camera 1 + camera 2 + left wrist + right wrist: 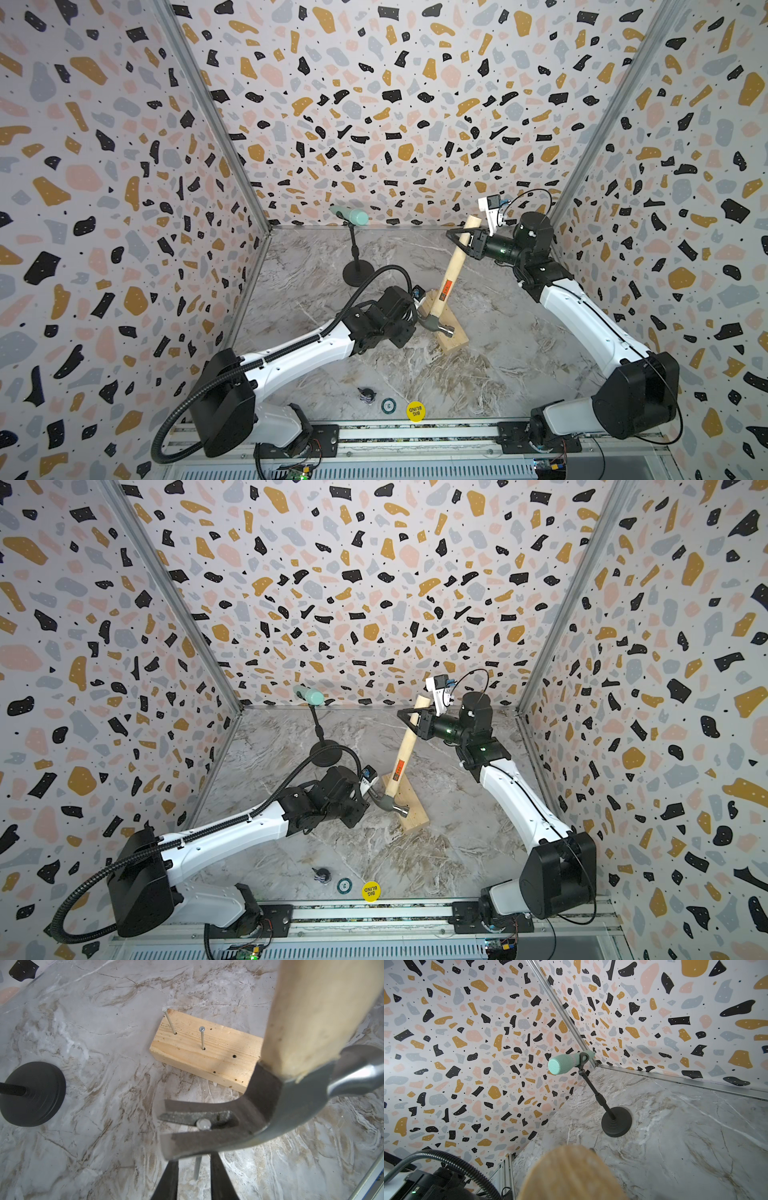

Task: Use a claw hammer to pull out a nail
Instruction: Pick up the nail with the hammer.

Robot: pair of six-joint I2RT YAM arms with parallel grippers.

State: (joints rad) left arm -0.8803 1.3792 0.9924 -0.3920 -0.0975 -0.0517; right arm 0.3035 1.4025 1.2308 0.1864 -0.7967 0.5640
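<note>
**Right tool clenched on the hammer, left tool released around the nail**

My right tool (460,239) is clenched on the hammer (445,276) close to the butt of its handle. The handle leans up and away toward the back wall. In both top views the head is low by the near left edge of the block (453,338), claw pointing at my left arm. I cannot tell whether it touches the wood.

From the left wrist I see the nail (203,1124) caught in the claw's slot. Its head rests on top and its shank hangs below, out past the block and over the bare counter (93,1126). My left tool (194,1165) is released. Its fingers (169,1178) stand either side of the shank with a gap on each side, tips hidden under the claw.

A second nail (202,1038) and a third nail (170,1021) stand in the block among a few empty holes. A mic stand (355,253) is behind the block, apart from it. The right wrist shows only the blurred handle butt and that stand.
</note>
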